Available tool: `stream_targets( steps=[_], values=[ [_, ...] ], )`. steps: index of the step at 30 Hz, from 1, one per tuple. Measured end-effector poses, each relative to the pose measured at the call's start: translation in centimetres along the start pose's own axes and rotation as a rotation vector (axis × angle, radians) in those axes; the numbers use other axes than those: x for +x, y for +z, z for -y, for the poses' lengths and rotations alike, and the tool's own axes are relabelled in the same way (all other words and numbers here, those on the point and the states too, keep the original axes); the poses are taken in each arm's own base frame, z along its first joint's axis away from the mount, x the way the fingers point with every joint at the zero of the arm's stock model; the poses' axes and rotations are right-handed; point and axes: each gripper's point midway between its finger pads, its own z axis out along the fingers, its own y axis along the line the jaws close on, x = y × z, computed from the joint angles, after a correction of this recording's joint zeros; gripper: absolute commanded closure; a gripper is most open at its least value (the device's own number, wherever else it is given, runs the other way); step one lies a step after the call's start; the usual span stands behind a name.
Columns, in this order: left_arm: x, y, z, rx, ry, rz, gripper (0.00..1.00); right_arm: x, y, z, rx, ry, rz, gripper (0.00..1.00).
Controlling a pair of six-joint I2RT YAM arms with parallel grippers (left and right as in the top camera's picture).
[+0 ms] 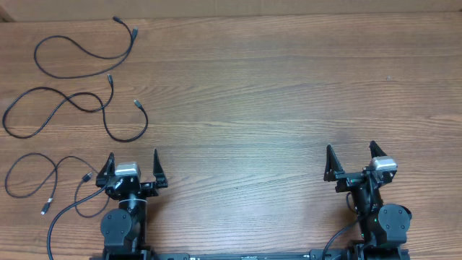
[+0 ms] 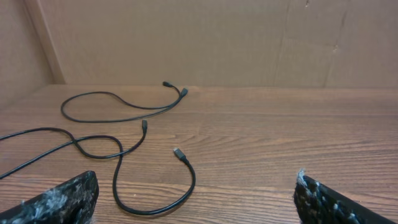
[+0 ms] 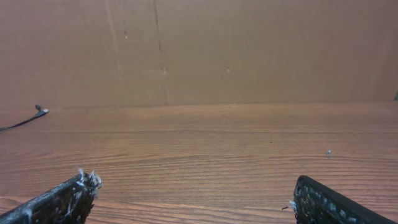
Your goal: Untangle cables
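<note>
Three cables (image 1: 103, 110) are lying apart from one another as loose loops on the left side of the bench (image 1: 253, 87), while the left jaws and right jaws are both standing wide open, holding nothing, at the near edge.

Left black jointed arm (image 1: 118, 222): folded low at the near table edge, wrist aimed at the far edge. Left black two-finger gripper (image 1: 133, 154): jaws spread wide, nothing between them. Left wrist view shows its fingers (image 2: 62, 199) black, with whitish scuffs at the tips.

Right black jointed arm (image 1: 384, 219): same folded pose. Right black two-finger gripper (image 1: 351, 145): jaws equally wide, empty. Its fingers (image 3: 59, 202) show similar fraying.
</note>
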Motion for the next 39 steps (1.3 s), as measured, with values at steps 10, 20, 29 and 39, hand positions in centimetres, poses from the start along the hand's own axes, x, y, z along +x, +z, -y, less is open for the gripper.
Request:
stream_targets(
  steps=[10, 20, 29, 39],
  values=[
    [0.0, 0.0, 0.01, 0.0, 0.0, 0.0, 0.0, 0.02, 0.0, 0.0, 0.0, 0.0, -0.001, 0.0],
    [0.0, 0.0, 0.0, 0.0, 0.0, 0.0, 0.01, 0.01, 0.0, 0.0, 0.0, 0.0, 0.0, 0.0],
    [0.0, 0.0, 0.01, 0.0, 0.0, 0.0, 0.0, 0.06, 0.0, 0.26, 0.014, 0.001, -0.002, 0.0],
    [0.0, 0.0, 0.01, 0.0, 0.0, 0.0, 0.0, 0.04, 0.0, 0.3, 0.017, 0.0, -0.001, 0.0]
  ],
)
